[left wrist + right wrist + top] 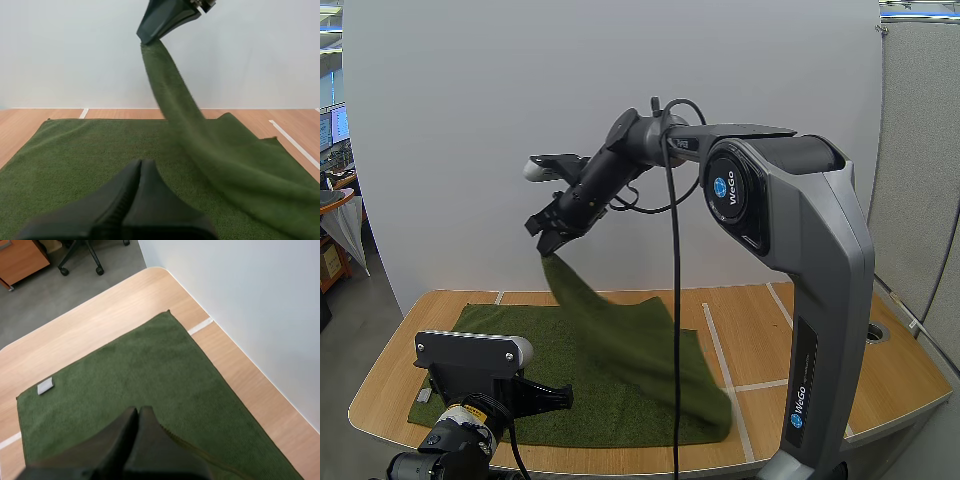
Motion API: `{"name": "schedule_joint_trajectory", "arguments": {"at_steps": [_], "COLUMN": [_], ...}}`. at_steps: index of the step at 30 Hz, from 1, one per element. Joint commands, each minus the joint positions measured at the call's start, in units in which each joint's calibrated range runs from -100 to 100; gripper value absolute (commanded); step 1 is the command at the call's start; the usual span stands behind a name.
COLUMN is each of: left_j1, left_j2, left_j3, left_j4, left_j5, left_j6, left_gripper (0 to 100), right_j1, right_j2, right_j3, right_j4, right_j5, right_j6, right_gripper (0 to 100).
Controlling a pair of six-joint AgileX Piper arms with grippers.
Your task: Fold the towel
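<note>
Towel: we see a dark green towel [620, 385] on the wooden tabletop [770, 330]. Its left part lies flat, and one corner is drawn up into the air, so a strip of cloth climbs from the right side to the raised claw.
Right claw: our right claw [552, 238] hangs high above the towel's far edge, pinching the lifted corner. In the right wrist view its tips lie almost together, so what sits between them is probably just a thin edge of cloth.
Left claw: our left claw [566, 397] is low over the towel's near left part, pressed together into one dark wedge with nothing in it.
Label: a small grey label [45, 386] sits on the flat cloth near one corner.
</note>
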Motion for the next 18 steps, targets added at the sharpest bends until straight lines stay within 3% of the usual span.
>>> {"name": "schedule_joint_trajectory", "arguments": {"at_steps": [1, 18], "left_j1": [0.13, 0.13], "left_j2": [-0.2, -0.2], "left_j3": [0.1, 0.1], "left_j4": [0.7, 0.7], "left_j5": [-0.7, -0.7], "left_j6": [-0.3, -0.3], "left_gripper": [0, 0], "right_j1": [0.4, 1.0], "right_j2": [-1.2, 0.2], "right_j3": [0.3, -0.1], "right_j4": [-0.2, 3.7], "right_j5": [-3.0, -7.9], "right_j6": [0.5, -0.5], "right_gripper": [0, 0]}}
